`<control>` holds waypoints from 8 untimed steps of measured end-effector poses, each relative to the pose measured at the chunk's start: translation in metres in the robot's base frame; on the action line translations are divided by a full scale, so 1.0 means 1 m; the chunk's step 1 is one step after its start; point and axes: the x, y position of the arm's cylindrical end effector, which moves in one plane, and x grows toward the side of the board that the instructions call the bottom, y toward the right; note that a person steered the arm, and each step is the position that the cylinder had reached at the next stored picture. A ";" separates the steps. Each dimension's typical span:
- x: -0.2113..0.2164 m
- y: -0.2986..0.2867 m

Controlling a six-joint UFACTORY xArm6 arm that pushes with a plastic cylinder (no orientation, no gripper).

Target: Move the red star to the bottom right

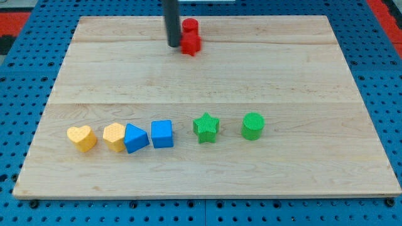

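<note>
**Desk:** What did the camera catch on the wooden surface (pixel 207 75)?

**Photographer:** My tip (pixel 173 45) stood near the view's top edge, a little left of centre, pressed against the left side of the red star (pixel 191 44). A second red block (pixel 190 26), seemingly a cylinder, sat just behind the star, touching it or nearly so.

**Desk:** And the claw, apart or together?

**Photographer:** There was none to report; the arm ended in a plain dark rod, so nothing could open or clamp.

**Desk:** What else was on the surface?

**Photographer:** A row well below, nearer the view's bottom. From the left: a yellow heart (pixel 81 138), a second yellow block (pixel 114 136) whose shape I could not make out, a blue triangle (pixel 135 138) touching it, a blue block (pixel 162 134), a green star (pixel 206 127) and a green cylinder (pixel 253 125).

**Desk:** Which step was in hand?

**Photographer:** By my reading, the very start: contact made, the star far from the bottom right corner.

**Desk:** What did the next move call for?

**Photographer:** Probably a push from the upper left, sending the star diagonally down and right, clear of the red cylinder and passing right of the green cylinder.
</note>
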 end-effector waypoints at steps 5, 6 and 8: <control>0.023 0.103; 0.010 0.117; 0.006 0.177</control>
